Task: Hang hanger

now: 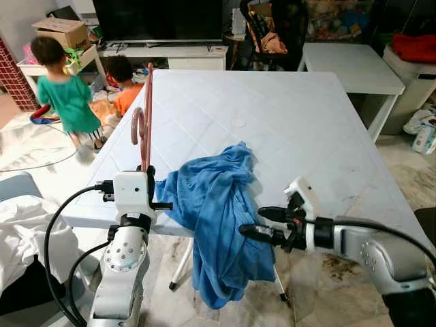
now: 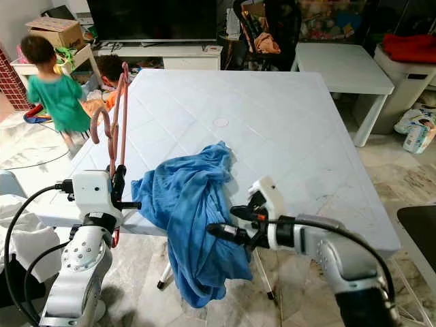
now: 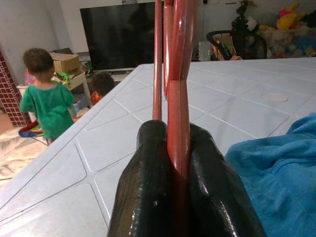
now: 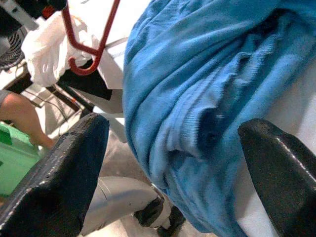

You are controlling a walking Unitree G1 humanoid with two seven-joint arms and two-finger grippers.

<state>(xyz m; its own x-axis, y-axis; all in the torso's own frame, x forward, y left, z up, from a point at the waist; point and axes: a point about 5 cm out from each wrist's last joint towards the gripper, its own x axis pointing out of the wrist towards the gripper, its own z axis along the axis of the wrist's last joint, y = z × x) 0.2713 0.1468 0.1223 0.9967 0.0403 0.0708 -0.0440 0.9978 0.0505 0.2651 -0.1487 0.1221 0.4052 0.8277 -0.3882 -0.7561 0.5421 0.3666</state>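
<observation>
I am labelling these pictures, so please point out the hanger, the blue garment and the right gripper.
hanger point(image 1: 146, 116): left eye view, on the upright pink bar.
blue garment point(image 1: 218, 204): left eye view, on the folds at the table edge.
right gripper point(image 1: 262, 225): left eye view, midway between the fingertips.

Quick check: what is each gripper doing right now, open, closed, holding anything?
Left gripper: shut on the red hanger, held upright at the table edge.
Right gripper: open, empty, fingers aimed at the blue garment.
</observation>
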